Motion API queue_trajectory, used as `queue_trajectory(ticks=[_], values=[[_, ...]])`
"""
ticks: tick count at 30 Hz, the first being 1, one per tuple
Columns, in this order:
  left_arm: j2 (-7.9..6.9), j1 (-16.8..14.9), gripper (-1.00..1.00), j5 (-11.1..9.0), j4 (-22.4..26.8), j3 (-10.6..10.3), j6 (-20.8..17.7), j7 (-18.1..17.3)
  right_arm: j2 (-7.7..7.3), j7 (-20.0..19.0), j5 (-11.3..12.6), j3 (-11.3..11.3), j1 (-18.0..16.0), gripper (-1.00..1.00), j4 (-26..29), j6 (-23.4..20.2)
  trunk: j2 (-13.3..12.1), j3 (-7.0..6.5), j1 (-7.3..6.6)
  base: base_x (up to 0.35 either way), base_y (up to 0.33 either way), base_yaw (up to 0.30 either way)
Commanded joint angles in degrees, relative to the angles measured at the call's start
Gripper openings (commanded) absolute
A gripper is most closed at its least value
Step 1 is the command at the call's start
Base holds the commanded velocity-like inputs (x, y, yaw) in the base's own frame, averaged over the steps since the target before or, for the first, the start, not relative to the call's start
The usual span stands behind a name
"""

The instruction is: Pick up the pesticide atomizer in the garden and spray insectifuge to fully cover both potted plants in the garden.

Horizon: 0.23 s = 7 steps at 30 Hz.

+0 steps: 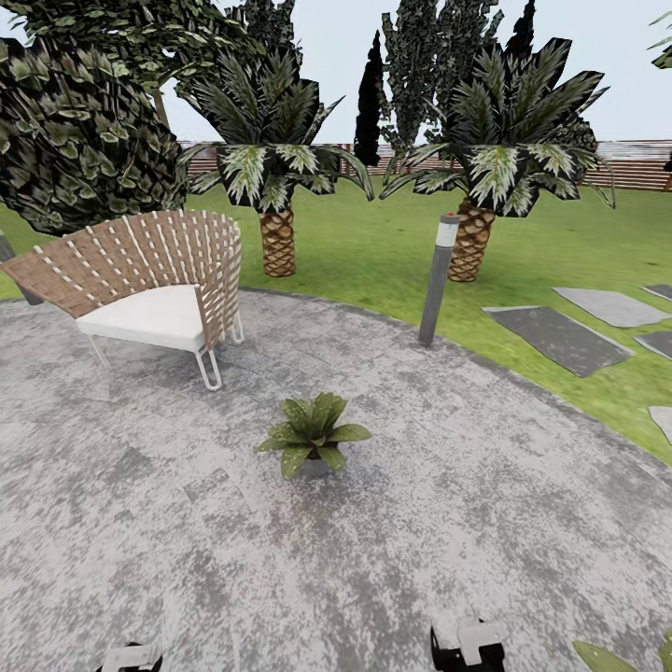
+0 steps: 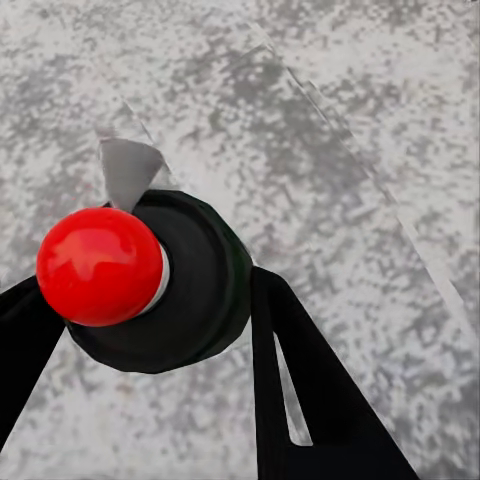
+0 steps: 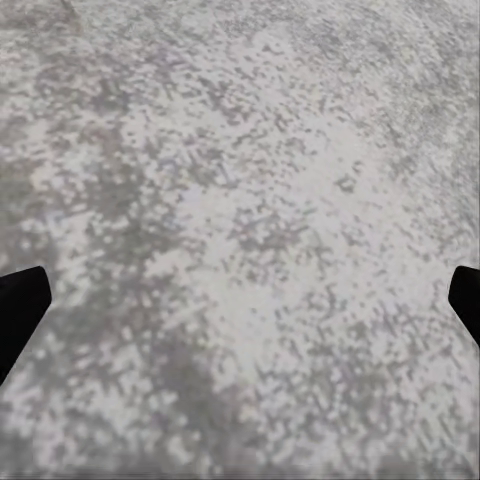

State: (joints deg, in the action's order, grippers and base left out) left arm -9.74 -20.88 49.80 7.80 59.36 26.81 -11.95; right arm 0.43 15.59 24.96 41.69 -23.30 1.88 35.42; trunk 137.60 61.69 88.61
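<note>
In the left wrist view, the left gripper (image 2: 150, 330) is clamping the small dark pesticide atomizer with a round red top (image 2: 150, 280) between its black fingers (image 2: 300, 390), over the mottled grey round paving (image 2: 340, 130). The right gripper (image 3: 240, 300) is standing wide open and holding nothing, its dark fingertips (image 3: 20, 310) showing at the frame's edges. In the head view, a low green-leaved potted plant in a small grey pot (image 1: 313, 434) is sitting at the centre of the frame; another's leaf tips (image 1: 607, 655) are showing at the lower right. A woven brown chair with a white cushion (image 1: 149, 285) is standing at the upper left.
</note>
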Motion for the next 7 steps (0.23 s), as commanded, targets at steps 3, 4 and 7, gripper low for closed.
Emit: queue_trajectory(ticks=[3, 4, 7], values=[[0.05, 0.0, -1.0, 0.1, 0.0, 0.5, 0.0, -0.4, 0.01, 0.3, 0.3, 0.5, 0.0, 1.0, 0.0, 0.1, 0.0, 0.05, -0.01, 0.0, 0.0, 0.0], [0.12, 0.0, -1.0, 0.1, -0.1, 0.5, 0.0, -0.4, 0.01, 0.3, 0.3, 0.5, 0.0, 1.0, 0.0, 0.1, 0.0, 0.05, -0.01, 0.0, 0.0, 0.0], [0.21, 0.0, -1.0, 0.1, -1.0, 0.5, 0.0, -0.4, 0.01, 0.3, 0.3, 0.5, 0.0, 1.0, 0.0, 0.1, 0.0, 0.05, -0.01, 0.0, 0.0, 0.0]])
